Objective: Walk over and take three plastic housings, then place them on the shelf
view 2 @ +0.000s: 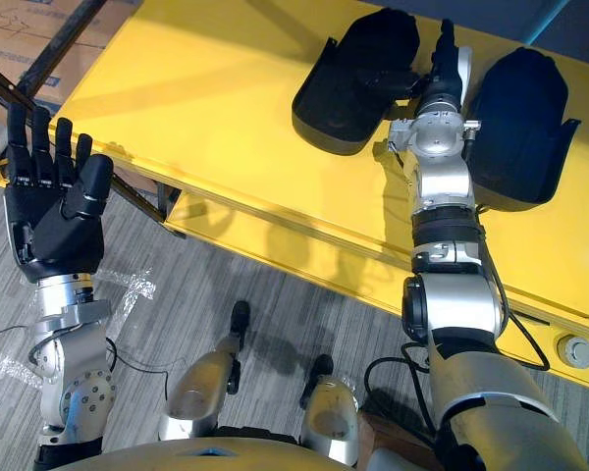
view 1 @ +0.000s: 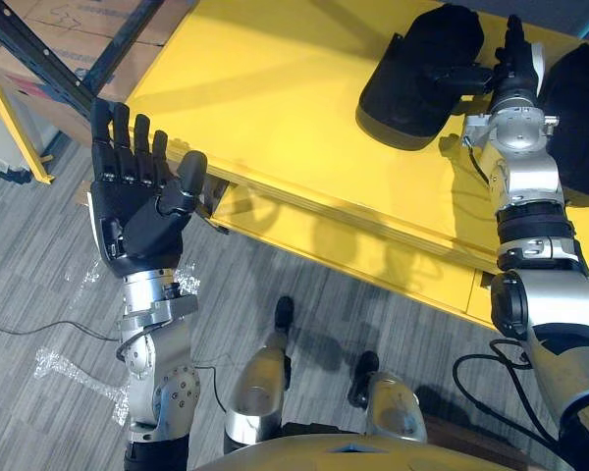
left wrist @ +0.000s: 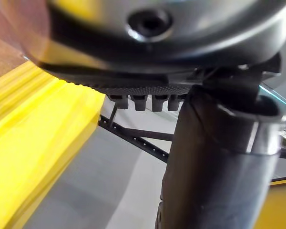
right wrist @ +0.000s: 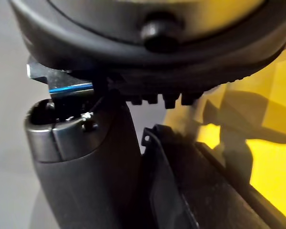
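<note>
Grey floor (view 1: 39,304) lies nearest; above it at 9 o'clock the left hand (view 1: 128,211) stands raised, fingers straight. Farther, on the yellow tabletop (view 1: 275,98), the right hand (view 2: 444,74) lies straight-fingered between the black plastic 12 o'clock housing (view 2: 348,83) and the 2 o'clock housing (view 2: 520,128), thumb touching the former's rim

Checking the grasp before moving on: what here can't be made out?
- Right housing: cut off by the left eye view's right edge.
- Left housing: how firmly the right thumb touches it; its own bulk hides the contact in the right wrist view.
- Table: far side cut by top edge.
</note>
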### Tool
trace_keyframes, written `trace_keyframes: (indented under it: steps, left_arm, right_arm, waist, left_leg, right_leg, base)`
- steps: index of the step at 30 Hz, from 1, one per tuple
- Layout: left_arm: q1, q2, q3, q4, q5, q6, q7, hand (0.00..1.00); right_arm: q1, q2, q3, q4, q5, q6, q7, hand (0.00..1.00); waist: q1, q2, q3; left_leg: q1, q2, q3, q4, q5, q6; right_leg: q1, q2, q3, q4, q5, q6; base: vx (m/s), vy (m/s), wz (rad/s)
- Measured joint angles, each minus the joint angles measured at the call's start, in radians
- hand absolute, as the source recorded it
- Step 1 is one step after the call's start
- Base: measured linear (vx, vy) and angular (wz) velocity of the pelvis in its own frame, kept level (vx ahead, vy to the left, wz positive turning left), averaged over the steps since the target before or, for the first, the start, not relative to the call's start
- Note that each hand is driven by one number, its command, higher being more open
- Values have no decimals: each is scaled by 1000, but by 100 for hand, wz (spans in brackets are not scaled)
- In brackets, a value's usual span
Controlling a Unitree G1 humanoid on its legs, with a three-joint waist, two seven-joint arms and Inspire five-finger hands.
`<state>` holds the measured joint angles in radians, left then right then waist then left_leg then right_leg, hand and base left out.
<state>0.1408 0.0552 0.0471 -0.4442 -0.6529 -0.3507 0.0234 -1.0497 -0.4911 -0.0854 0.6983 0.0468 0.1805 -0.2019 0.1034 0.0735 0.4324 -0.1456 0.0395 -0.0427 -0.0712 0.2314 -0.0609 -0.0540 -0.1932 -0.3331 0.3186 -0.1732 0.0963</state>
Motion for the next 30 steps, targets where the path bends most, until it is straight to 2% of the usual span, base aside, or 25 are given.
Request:
trace_keyframes:
  steps: [11,20,30]
  left_arm:
    - [-15,1,2,-37,0,-21,-1,100]
    - [-14,1,5,-37,0,-21,-6,100]
    - [-11,2,6,-33,-4,-21,-12,100]
  right_arm:
    - [-27,-17,66,0,0,-66,49,100]
    - [-28,-18,113,0,0,-100,96,100]
    - [-43,-18,122,0,-4,-139,73,100]
  waist:
    - [-1,1,36]
    - [2,0,37]
    - [3,0,37]
  left_leg:
    - [-4,-9,2,6,6,6]
    - [-4,-10,1,12,6,7]
    - [-5,-10,-2,13,6,7]
  right_leg:
    - [-17,-13,6,32,-14,-2]
    - [-13,-14,5,32,-14,-2]
    - [-12,-14,3,32,-13,-1]
  base:
    - [4,-9,0]
    - [2,-7,0]
    - [0,0,0]
